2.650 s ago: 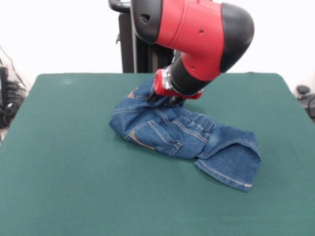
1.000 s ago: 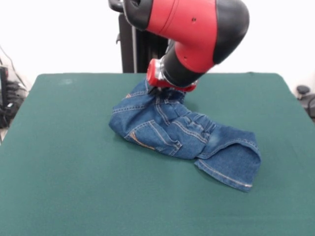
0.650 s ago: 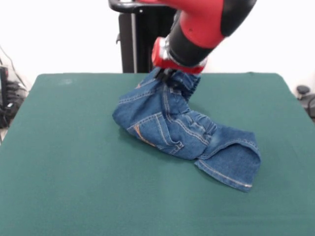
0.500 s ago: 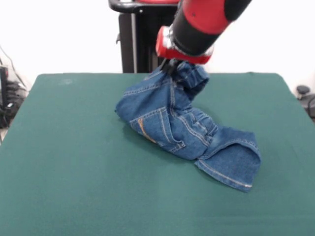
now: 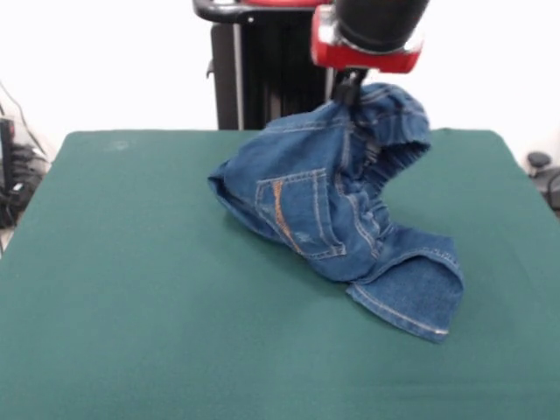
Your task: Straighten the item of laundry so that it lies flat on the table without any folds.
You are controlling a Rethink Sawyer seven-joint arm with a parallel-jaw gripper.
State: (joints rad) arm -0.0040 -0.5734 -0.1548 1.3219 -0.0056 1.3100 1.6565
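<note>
My tool (image 5: pixel 352 87) is black under a red collar; the jeans (image 5: pixel 337 210) are faded blue denim with orange-tan stitching; the counter (image 5: pixel 131 306) is plain dark green.

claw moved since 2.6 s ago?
Yes. The claw has gone up and toward picture right, judged against the black pedestal, hoisting the jeans by the waist; the leg end is on the table.

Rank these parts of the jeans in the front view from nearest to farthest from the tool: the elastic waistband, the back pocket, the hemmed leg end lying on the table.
Measured from the tool:
1. Elastic waistband: bunched just below it, at the lifted top.
2. Back pocket: lower, on the hanging middle part.
3. Hemmed leg end: lowest, resting on the table toward the picture's lower right.
</note>
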